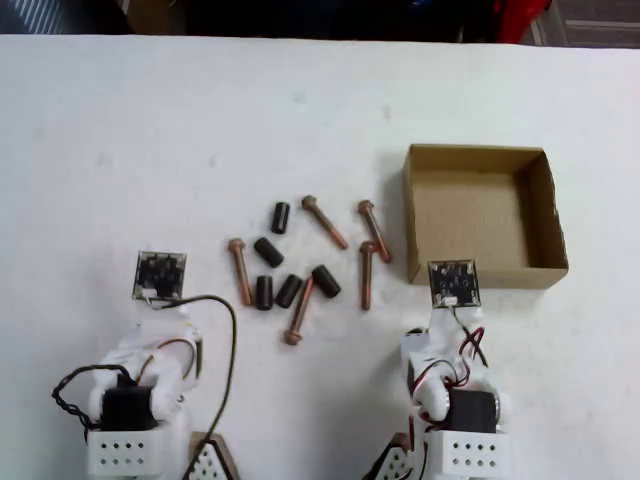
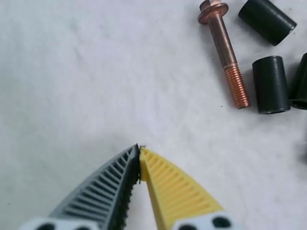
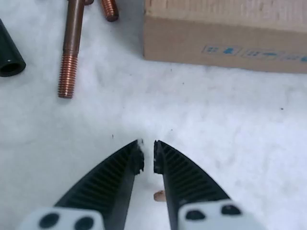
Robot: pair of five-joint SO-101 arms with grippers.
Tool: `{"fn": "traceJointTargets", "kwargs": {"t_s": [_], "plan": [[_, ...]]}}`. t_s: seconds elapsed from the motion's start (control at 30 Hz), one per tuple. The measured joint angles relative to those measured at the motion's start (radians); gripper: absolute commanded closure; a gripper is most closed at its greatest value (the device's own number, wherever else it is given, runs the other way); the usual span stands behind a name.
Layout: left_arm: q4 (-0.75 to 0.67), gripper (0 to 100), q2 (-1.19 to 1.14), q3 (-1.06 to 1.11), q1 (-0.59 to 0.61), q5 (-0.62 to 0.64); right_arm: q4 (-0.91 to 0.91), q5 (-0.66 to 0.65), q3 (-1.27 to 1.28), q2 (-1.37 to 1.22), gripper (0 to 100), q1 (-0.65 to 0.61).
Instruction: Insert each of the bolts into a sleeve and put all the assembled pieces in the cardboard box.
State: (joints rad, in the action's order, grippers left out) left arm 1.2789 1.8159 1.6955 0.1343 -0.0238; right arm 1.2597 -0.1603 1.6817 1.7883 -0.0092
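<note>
High view, L to R: left arm (image 1: 140, 390) sits at the near-left edge of the white table (image 1: 120, 120). In the left wrist view the left gripper (image 2: 139, 152) has its grey and yellow fingers pressed together at the tips, nothing btwn them, over bare table.

The leftmost bolt (image 1: 238, 270) lies flat just beyond it, head away from the arms, w/ a black sleeve (image 1: 264, 292) just beside its threaded end.

Mid-table is a loose scatter of five copper bolts and five black sleeves, all separate pieces, all on the table outside the box. The lowest bolt (image 1: 298, 310) lies slanted, threaded end btwn two sleeves. Two more bolts lie near the box's left wall.

The right arm (image 1: 455, 400) sits at the near-right edge. In the right wrist view the right gripper (image 3: 147, 154) has its black fingers almost together, w/ a thin slit at the tips, gripping nothing. A bolt's threaded end (image 3: 68, 76) lies near it.

The cardboard box (image 1: 485, 275) stands far right, open top up, its near wall just beyond the right gripper.
</note>
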Motion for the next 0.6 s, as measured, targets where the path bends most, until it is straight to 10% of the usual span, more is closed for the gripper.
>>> {"fn": "traceJointTargets", "kwargs": {"t_s": [0.6], "plan": [[0.000, 98, 0.000, 0.000, 0.000, 0.000, 0.000, 0.000, 0.000, 0.000, 96.1, -0.009]]}}
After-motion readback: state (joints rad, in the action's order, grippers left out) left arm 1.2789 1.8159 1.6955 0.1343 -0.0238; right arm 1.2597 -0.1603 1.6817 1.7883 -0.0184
